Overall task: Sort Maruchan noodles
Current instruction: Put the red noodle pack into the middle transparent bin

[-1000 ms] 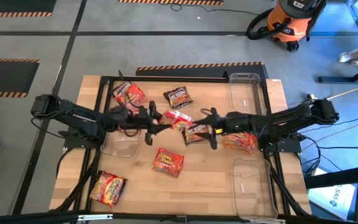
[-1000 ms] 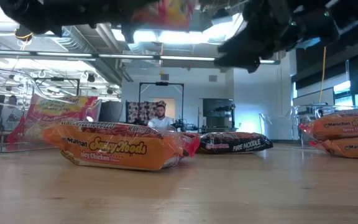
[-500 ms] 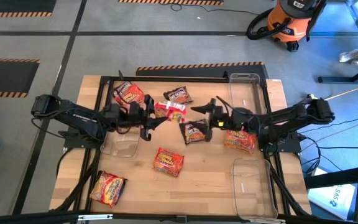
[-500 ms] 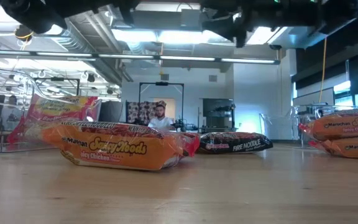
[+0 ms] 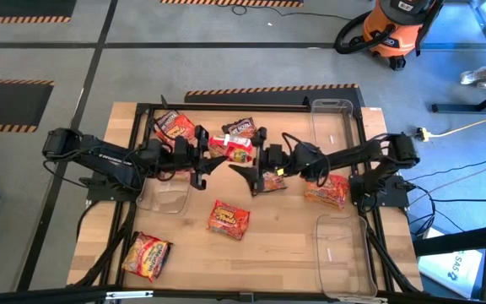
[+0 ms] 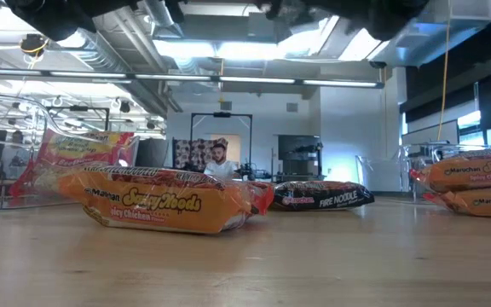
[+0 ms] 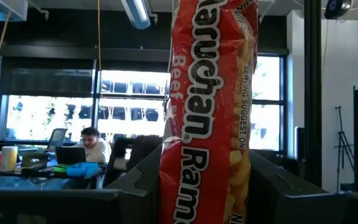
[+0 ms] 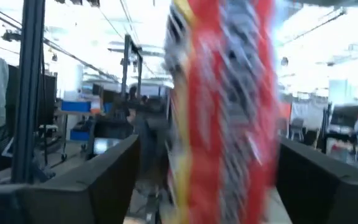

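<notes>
My left gripper (image 5: 210,155) is shut on a red-and-yellow Maruchan packet (image 5: 233,149), held in the air over the table's far middle. The left wrist view shows this packet (image 7: 207,124) standing between the fingers. My right gripper (image 5: 255,155) is open at the packet's other end. In the right wrist view the blurred packet (image 8: 222,112) stands between its fingers with gaps on both sides. Other packets lie flat on the table: a maroon one (image 5: 267,180) under the right arm, another maroon one (image 5: 243,129), and an orange one (image 5: 228,219). My left gripper pinches the packet between its two fingers at the end nearest the left arm (image 7: 197,199). The fingers come in level from the table's left. The packet is lifted clear of the table and sticks out from the fingers toward the right gripper.
A red packet (image 5: 175,127) lies far left and another (image 5: 146,256) near left. Orange packets (image 5: 326,192) are stacked on the right. Clear bins stand far right (image 5: 336,118), near right (image 5: 340,253) and left (image 5: 167,196). A person sits in the room behind (image 6: 220,160).
My left gripper drew the held packet a little toward the table's left and far edge, keeping it in the air. My right gripper travelled toward the table's left, up to the packet's free end, so that its fingers now stand on either side of it.
</notes>
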Robot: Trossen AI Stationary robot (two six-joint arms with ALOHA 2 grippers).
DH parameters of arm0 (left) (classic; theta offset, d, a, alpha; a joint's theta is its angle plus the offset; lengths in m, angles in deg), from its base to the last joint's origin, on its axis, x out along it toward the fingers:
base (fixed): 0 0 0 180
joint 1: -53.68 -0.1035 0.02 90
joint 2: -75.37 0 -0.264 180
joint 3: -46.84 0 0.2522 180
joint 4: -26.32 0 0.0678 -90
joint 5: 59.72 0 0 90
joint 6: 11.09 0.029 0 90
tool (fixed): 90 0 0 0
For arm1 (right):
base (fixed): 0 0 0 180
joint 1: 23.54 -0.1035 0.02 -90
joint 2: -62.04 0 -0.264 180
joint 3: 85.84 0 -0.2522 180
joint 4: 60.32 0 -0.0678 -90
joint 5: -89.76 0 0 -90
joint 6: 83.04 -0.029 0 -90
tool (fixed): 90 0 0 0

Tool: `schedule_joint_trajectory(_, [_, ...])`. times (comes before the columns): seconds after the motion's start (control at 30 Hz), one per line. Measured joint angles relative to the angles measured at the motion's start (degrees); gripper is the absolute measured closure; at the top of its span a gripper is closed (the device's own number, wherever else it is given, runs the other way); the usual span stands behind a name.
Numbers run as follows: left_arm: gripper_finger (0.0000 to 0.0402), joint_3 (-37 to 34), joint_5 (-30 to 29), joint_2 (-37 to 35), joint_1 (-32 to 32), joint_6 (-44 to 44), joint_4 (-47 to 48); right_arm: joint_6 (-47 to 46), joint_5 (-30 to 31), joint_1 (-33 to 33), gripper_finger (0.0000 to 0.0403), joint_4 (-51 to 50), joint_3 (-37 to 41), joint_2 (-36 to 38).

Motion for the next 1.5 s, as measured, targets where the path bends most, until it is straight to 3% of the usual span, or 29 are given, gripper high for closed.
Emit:
schedule_joint_trajectory(0.13, [0.0267,0.0,0.62,0.0,0.14,-0.03,-1.64,1.01,-0.92,-0.02,0.0147,-1.37,-1.6,-0.49])
schedule_joint_trajectory(0.43, [0.0264,0.0,0.75,-0.02,0.46,-0.47,-1.7,1.99,-1.36,-0.08,0.032,-1.84,-1.6,-0.46])
schedule_joint_trajectory(0.57, [0.0245,0.0,1.07,-0.06,0.47,-1.36,-1.26,3.4,-0.95,-0.15,0.0324,-3.45,-1.6,0.29])
schedule_joint_trajectory(0.7, [0.0216,0.02,1.76,-2.36,0.4,-2.93,4.7,3.86,-0.91,-0.13,0.0324,-11.6,-1.6,3.32])
schedule_joint_trajectory(1.07, [0.0162,0.04,-5.73,-16.22,0.33,-3.05,43.29,-0.49,5.1,-0.07,0.0319,-57.79,-1.65,18.14])
schedule_joint_trajectory(1.23, [0.0138,0.04,-5.15,-17.4,-0.54,-3.74,52.44,-6.71,5.57,-0.07,0.0321,-73.62,-1.58,19.07])
schedule_joint_trajectory(1.37, [0.0112,3.57,-2.81,-16.44,-2.43,-4.56,57.82,-8.92,4.46,-0.07,0.0322,-77.54,-1.61,15.87])
schedule_joint_trajectory(1.5, [0.0102,10.96,-0.33,-13.22,-3.43,-4.59,67.89,-9.26,2.29,-0.07,0.0319,-74.89,-1.61,11.53])
